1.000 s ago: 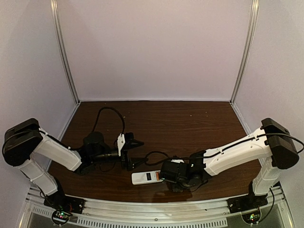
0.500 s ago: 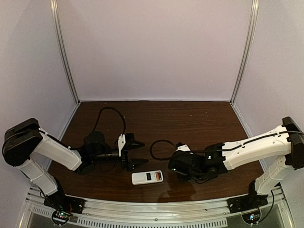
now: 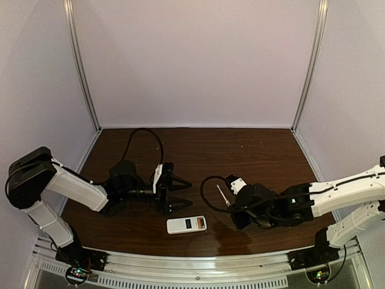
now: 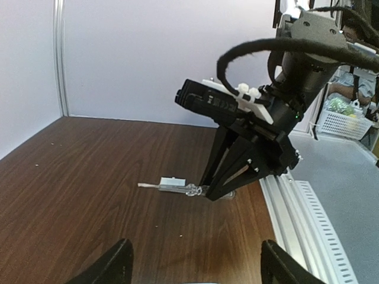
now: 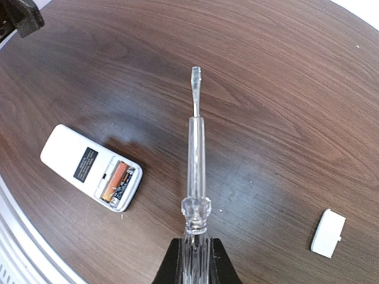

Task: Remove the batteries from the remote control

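Note:
The remote control [image 3: 186, 224] lies back up near the front edge. In the right wrist view [image 5: 92, 167] its battery recess is uncovered, and the batteries [image 5: 116, 180] sit inside, one orange and one dark. My right gripper [image 3: 234, 209] [image 5: 194, 263] is shut on the handle of a clear screwdriver [image 5: 195, 148], held above the table to the right of the remote, shaft pointing away. My left gripper [image 3: 183, 194] [image 4: 195, 251] is open and empty, just behind the remote, facing the right gripper [image 4: 243, 171].
A small flat white square piece [image 5: 327, 232] lies on the wood to the right of the screwdriver. Black cables loop over the table behind both wrists. The metal front rail [image 3: 192, 268] runs just below the remote. Walls close in the back and sides.
My right gripper has drawn back from the remote's right end, up and to the right, with the screwdriver in it. My left gripper has shifted slightly right, its jaws spread.

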